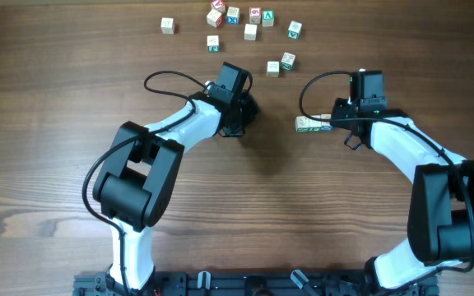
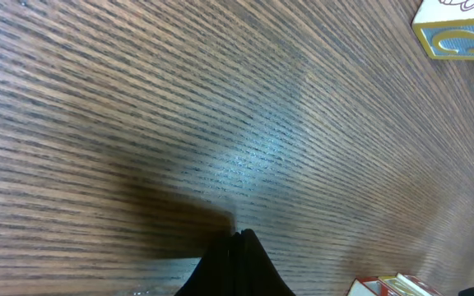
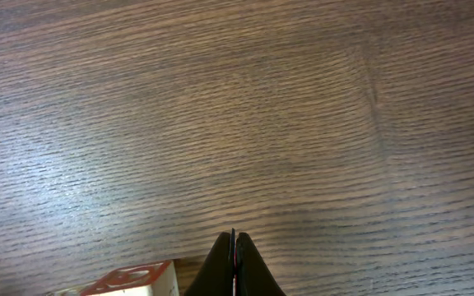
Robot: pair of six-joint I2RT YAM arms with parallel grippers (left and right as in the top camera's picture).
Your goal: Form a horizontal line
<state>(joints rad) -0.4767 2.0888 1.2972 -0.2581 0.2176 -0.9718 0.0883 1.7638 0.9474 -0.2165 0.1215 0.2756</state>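
Starting near, both arm bases sit at the near edge of the wooden table (image 1: 48, 140), and each arm bends in toward the middle. The left gripper (image 1: 239, 123) points down at bare wood just left of centre. In its wrist view the fingers (image 2: 239, 255) are pressed together with nothing between them. The right gripper (image 1: 333, 123) is right of centre, jaws also clenched and empty (the wrist view shows the two tips meeting in one thin seam). The horizontal line (image 1: 309, 123) lies flat on the table just left of the right gripper's tip, running left to right. Whether the tip touches its right end, I cannot tell. The right wrist view catches only a corner of a red-marked cube (image 3: 134, 279) beside the fingers. The left wrist view shows a yellow-letter cube (image 2: 457, 33) at the top right corner of the frame and a red-edged cube (image 2: 383, 286) cut off at the bottom. Farther out sit two loose cubes (image 1: 281, 64) close together. Beyond them, the scattered cubes (image 1: 251, 31) spread along the far edge, most bunched near centre, and one lone cube (image 1: 167, 25) sits off to the far left.
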